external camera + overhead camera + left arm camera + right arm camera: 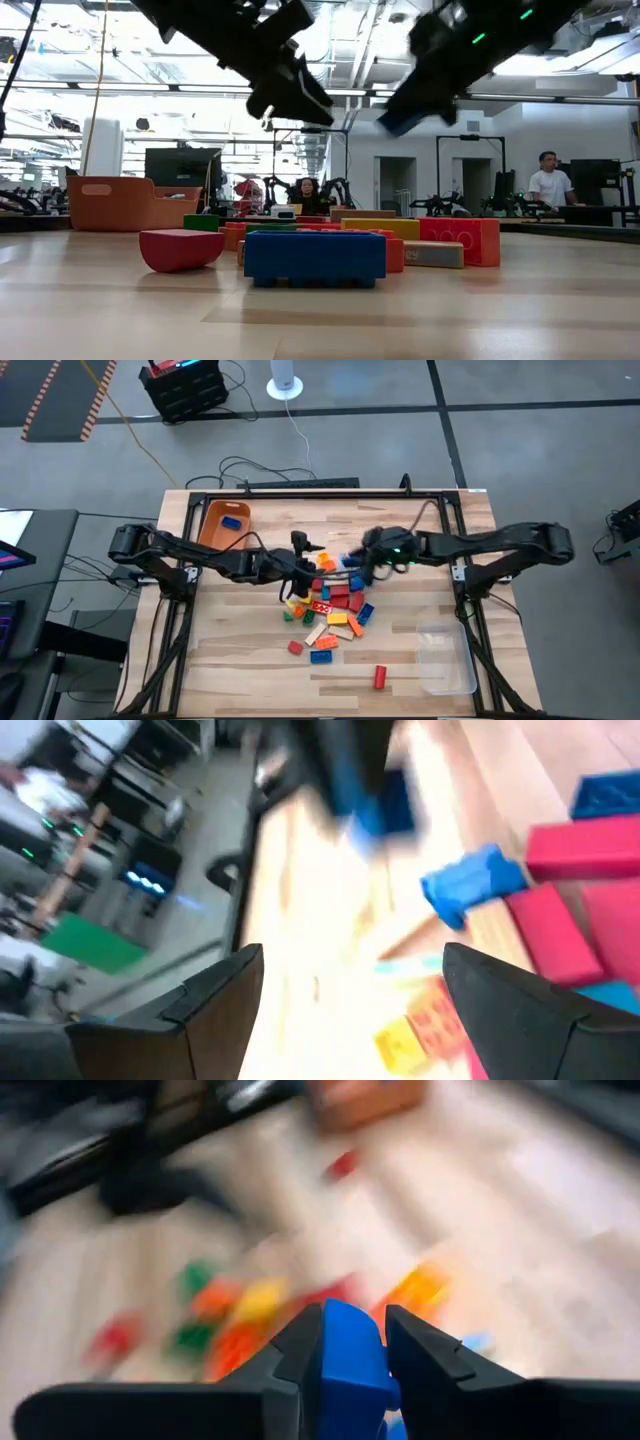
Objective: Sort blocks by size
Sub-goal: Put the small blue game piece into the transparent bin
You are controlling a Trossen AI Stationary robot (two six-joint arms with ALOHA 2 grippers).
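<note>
The blocks (pixel 330 608) lie in a loose pile of red, blue, orange, yellow, green and tan pieces at the table's middle; in the low view a long blue block (pixel 314 257) lies nearest. My right gripper (pixel 350 1320), above the pile's far edge (pixel 354 563), is shut on a blue block (pixel 345 1370). My left gripper (pixel 350 960) hovers open just to the left of it (pixel 303 563), with nothing between its fingers. My right gripper pinches the blue block between its two fingers, on its two opposite sides (pixel 330 1342). The fingers slant downward from the table's right side. The block (pixel 400 120) is lifted clear, well above the pile.
An orange bin (pixel 208 532) at the far left holds a blue block (pixel 233 521). A clear tray (pixel 445 655) sits near the right front corner. A lone red block (pixel 380 677) lies toward the near edge. A person (pixel 546 180) stands in the room beyond.
</note>
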